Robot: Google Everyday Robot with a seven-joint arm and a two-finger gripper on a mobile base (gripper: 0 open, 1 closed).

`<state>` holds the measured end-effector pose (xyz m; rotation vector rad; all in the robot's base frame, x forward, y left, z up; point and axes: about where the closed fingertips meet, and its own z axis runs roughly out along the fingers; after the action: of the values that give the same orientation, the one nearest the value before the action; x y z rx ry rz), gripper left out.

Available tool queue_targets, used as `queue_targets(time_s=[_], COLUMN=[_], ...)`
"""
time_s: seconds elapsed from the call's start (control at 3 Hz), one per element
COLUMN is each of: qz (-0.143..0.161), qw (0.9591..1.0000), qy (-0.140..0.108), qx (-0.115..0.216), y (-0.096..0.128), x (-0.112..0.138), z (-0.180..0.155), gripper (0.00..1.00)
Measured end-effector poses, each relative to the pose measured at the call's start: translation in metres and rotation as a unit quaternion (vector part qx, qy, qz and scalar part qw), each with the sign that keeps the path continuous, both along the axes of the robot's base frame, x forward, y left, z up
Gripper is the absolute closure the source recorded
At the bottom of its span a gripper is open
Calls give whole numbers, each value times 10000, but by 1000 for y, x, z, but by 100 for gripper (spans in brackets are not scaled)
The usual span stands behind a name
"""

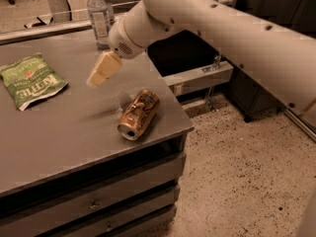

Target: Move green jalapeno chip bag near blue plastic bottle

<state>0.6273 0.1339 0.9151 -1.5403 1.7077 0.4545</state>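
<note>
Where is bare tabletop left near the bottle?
Bare: the stretch between green jalapeno chip bag and blue plastic bottle, and the table's front. Crowded: the corner with the can; the gripper hangs mid-table.
</note>
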Motion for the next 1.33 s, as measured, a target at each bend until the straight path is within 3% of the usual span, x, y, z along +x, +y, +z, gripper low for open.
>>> queue_targets(time_s=[0.33, 0.67, 1.33], qz=[95, 218, 452], qw=[9987, 9946, 9851], qy=[291, 561, 980], qx=[401, 847, 1339], y=[53, 96, 153], x=[16, 23, 19], z=[-23, -34, -54], gripper=[0, 0, 0])
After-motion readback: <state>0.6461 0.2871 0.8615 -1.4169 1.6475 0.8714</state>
